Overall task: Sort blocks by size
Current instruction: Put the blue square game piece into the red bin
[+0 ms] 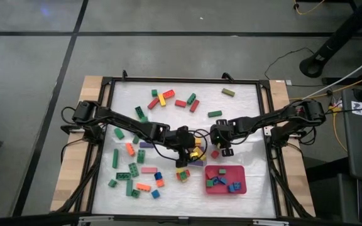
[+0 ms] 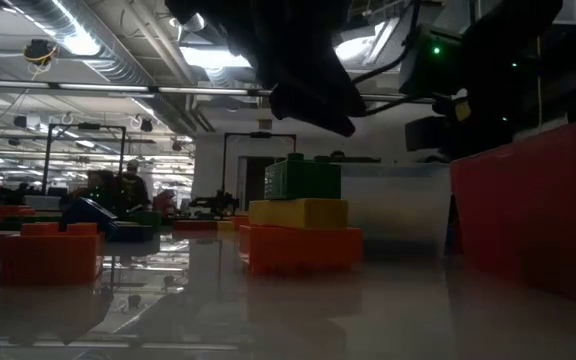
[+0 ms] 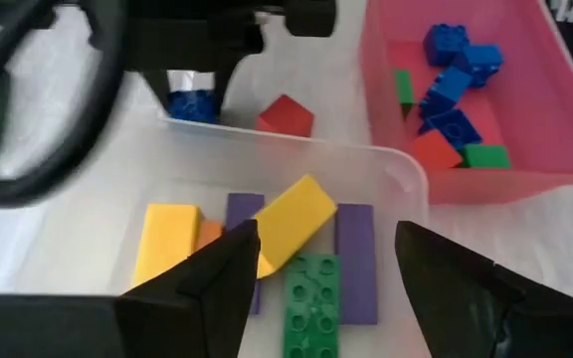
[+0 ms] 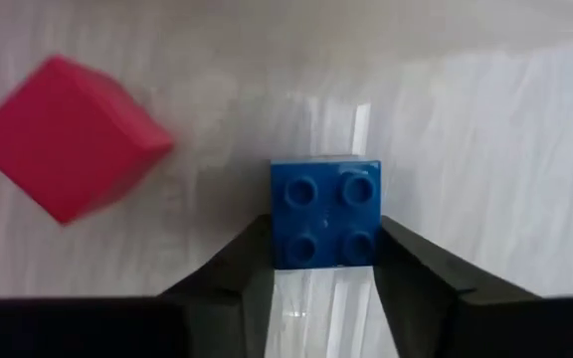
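- The right gripper [image 4: 324, 261] has its two fingers closed against the sides of a small blue block [image 4: 325, 212], studs up, resting on the table (a square four-stud piece, so no long axis to line up).
- A red block [image 4: 65, 136] lies just beside it, apart.
- The red tray [image 1: 241, 182], already holding short blocks, lies nearer the table's front edge than the right gripper [image 1: 225, 150]; I judge the carry goes that way.
- The left gripper [image 3: 318, 261] hangs wide and empty over the clear tub [image 3: 406, 174] of long bars.
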`<action>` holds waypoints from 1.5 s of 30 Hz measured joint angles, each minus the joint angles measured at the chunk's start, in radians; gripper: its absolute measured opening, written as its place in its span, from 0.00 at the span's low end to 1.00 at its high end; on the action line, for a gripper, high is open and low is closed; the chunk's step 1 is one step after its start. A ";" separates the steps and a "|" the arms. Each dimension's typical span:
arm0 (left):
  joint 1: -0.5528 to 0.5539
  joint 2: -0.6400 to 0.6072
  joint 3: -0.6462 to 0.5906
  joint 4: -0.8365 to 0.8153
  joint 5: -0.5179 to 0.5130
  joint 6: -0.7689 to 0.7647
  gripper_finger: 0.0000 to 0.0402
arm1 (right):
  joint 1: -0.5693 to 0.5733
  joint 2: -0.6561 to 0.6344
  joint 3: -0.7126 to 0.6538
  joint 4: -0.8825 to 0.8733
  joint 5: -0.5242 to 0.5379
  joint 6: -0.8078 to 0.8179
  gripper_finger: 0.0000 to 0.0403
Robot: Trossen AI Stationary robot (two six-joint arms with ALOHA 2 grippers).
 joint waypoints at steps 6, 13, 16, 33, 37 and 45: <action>-0.047 0.000 0.000 -0.001 0.000 0.000 0.56 | 0.002 0.000 0.000 0.038 -0.003 0.000 0.33; -0.113 -0.041 0.000 -0.007 0.000 0.004 0.54 | 0.002 -0.029 0.034 -0.092 -0.035 0.000 0.37; -0.139 -0.045 0.001 -0.002 0.000 -0.036 0.52 | 0.003 -0.035 0.098 -0.200 -0.034 0.000 0.35; -0.300 -0.045 0.001 -0.154 0.001 -0.442 0.52 | 0.319 -0.040 0.474 -0.550 -0.140 0.225 0.37; -0.331 -0.045 0.001 -0.151 -0.002 -0.505 0.52 | 0.432 -0.040 0.474 -0.510 -0.138 0.328 0.40; -0.368 -0.028 -0.001 -0.150 -0.129 -0.557 0.52 | 0.559 -0.040 0.474 -0.490 -0.108 0.472 0.43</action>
